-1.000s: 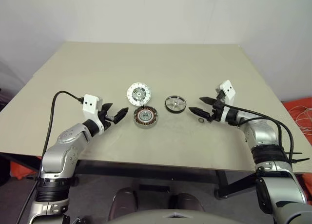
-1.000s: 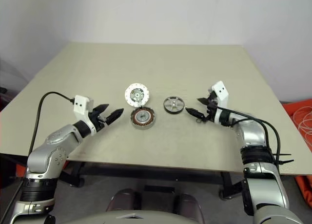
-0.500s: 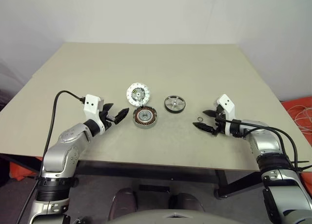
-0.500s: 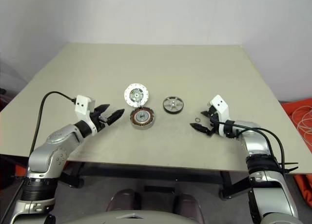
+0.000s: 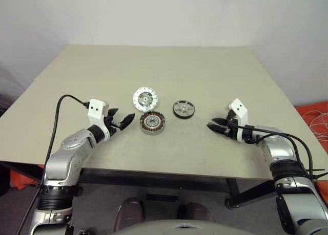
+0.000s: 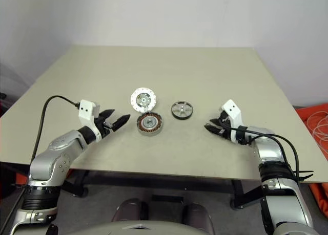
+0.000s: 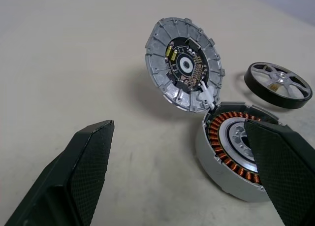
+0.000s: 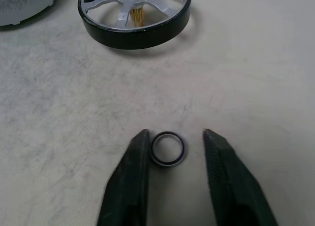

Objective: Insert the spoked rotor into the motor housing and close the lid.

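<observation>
The spoked rotor (image 5: 184, 109), black-rimmed with silver spokes, lies flat on the table right of centre. To its left sits the motor housing (image 5: 152, 122) with its copper windings showing. The lid (image 5: 145, 97) stands tilted open at the housing's far edge, its inner face visible. My left gripper (image 5: 124, 121) hovers open just left of the housing. My right gripper (image 5: 210, 126) rests low on the table to the right of the rotor. Its fingers (image 8: 133, 172) flank a tiny black ring (image 8: 167, 148), with a gap left on one side.
The beige table (image 5: 179, 66) stretches bare behind the parts up to a white wall. Its front edge runs just below both arms. A black cable trails from each wrist. Red material with cords lies on the floor at the far right.
My right gripper has sunk to the table surface, slid its tips around the tiny ring, and narrowed its fingers. The left arm and the motor parts have stayed put.
</observation>
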Available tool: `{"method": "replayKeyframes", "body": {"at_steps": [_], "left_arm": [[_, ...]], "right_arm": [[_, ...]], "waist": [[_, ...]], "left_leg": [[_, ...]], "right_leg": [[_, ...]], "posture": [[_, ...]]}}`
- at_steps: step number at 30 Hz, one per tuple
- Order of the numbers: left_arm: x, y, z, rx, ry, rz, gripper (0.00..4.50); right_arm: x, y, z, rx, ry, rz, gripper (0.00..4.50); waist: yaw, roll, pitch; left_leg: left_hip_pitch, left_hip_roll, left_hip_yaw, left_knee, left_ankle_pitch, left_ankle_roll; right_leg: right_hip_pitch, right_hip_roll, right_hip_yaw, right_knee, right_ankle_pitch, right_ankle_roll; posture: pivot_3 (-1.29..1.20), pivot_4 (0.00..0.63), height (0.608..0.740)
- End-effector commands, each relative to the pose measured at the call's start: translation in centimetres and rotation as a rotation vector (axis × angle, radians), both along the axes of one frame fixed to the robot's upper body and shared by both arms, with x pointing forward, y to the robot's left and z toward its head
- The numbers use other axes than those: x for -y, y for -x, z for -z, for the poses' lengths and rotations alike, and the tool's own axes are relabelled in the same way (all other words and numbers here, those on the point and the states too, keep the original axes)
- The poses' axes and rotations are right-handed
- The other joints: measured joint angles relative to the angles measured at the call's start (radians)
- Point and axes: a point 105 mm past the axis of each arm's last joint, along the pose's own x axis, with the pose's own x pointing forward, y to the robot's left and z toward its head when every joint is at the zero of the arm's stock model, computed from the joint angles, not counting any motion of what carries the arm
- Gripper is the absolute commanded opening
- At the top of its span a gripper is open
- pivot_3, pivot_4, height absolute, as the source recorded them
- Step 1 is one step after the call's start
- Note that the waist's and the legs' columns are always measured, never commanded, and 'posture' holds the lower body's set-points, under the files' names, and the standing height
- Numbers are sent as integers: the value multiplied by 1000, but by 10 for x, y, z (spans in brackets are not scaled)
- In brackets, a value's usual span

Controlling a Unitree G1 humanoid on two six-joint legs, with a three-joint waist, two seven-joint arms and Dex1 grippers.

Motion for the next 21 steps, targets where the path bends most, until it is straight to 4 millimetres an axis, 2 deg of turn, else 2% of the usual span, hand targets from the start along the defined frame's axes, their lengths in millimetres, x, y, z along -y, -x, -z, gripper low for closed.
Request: {"method": "replayKeyframes", "body": {"at_steps": [1, 4, 10, 15, 19, 21], "left_arm": [[-4, -5, -17, 70, -15, -8, 4500], [-6, -6, -18, 73, -17, -11, 4500], [-7, -7, -19, 79, -22, -18, 4500], [-9, -9, -20, 84, -25, -23, 4500], [-8, -10, -20, 84, -26, -24, 4500], [-7, -10, -19, 84, -24, -21, 4500]], "right_arm": [[-1, -4, -5, 20, 3, -9, 1914], [1, -5, -6, 20, -1, -3, 1914], [-1, -7, -7, 23, -4, -7, 567], [-10, -12, -16, 61, -27, -13, 570], [-43, -27, -55, 139, -210, -26, 570], [-57, -29, -64, 157, -234, -49, 570]], "waist": [[0, 0, 0], [0, 0, 0], [0, 0, 0], [-1, 0, 0], [-6, 1, 0], [-4, 1, 0]], "left_leg": [[0, 0, 0, 0, 0, 0], [2, 0, 0, 0, 0, 0], [3, 0, 0, 0, 0, 0], [3, 0, 0, 0, 0, 0], [3, 0, 0, 0, 0, -1], [2, 0, 0, 0, 1, -1]], "right_leg": [[0, 0, 0, 0, 0, 0], [2, 0, 0, 0, 0, 0], [2, 0, 0, 0, 0, 0], [2, 0, 0, 0, 0, 0], [1, 0, 0, 1, 0, 0], [0, 0, 0, 2, 0, 0]], "posture": [[0, 0, 740], [0, 0, 740], [0, 0, 740], [0, 0, 740], [0, 0, 740], [0, 0, 740]]}}
